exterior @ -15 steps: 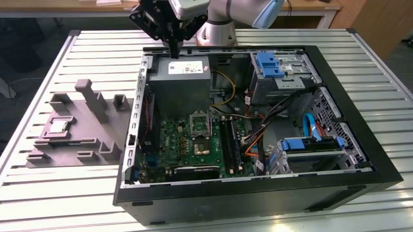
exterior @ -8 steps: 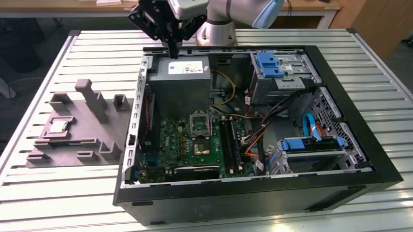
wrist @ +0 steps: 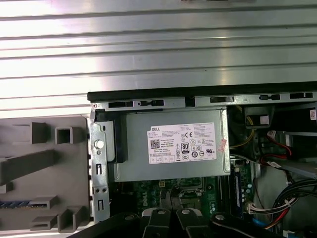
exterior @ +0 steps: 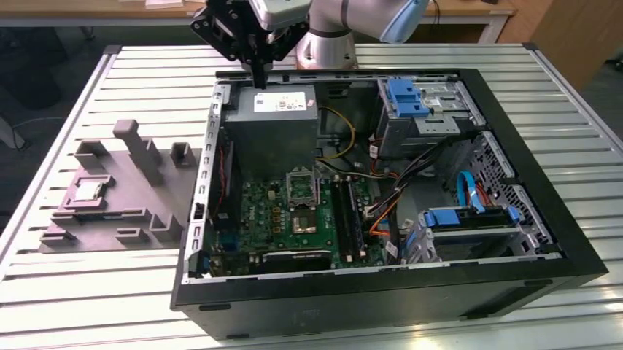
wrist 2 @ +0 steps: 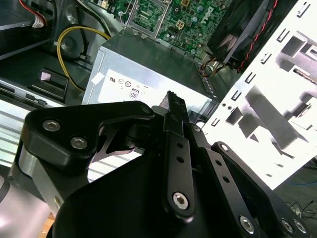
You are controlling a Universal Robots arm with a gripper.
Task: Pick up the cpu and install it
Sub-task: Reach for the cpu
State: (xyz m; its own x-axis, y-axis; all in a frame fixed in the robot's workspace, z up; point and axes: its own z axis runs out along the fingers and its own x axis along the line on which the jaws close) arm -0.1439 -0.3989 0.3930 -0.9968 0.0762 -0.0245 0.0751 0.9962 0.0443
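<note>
1. Zero steps done: cpu not yet picked, socket looks empty
2. pincer closed together, holding nothing, right above the power supply
3. cpu sits well apart from the pincer, outside the case, in the grey holder on the counter
4. cpu lies flat, metal top up; square, so no long axis

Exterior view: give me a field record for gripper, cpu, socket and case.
case: open, lying on the slatted table
gripper: shut, empty, above the grey box in the case
cpu: in the grey fixture, to the exterior view's left of the case, apart from the gripper
socket: on the board in the case, dark centre
</note>
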